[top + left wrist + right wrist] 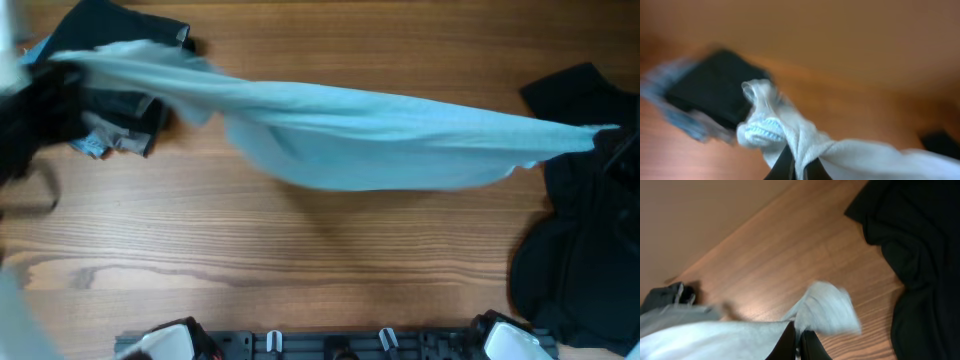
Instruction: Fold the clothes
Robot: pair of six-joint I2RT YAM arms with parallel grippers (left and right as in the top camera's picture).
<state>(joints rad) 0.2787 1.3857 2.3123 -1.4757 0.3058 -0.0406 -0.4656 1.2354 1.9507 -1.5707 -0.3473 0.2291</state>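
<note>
T-shirt [370, 130]: pale blue, strung up across the wooden table [300, 260], kinda blurry
Left gripper [799, 162]: pinched tight on its left end
Right gripper [798, 339]: clamped on the other end, black garment [580, 260] nearby

Your pale blue T-shirt [370, 135] hangs stretched from the surface's far-left corner, over a dark pile [140, 110], to the right edge, beside a crumpled black garment [580, 260].

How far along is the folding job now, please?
Done: possibly the dark pile far left, though blur hides whether it is folded. In hand: the pale blue T-shirt, stretched above the table between the left gripper and right gripper, unfolded. Left: folding it, and the crumpled black garment at right.
</note>
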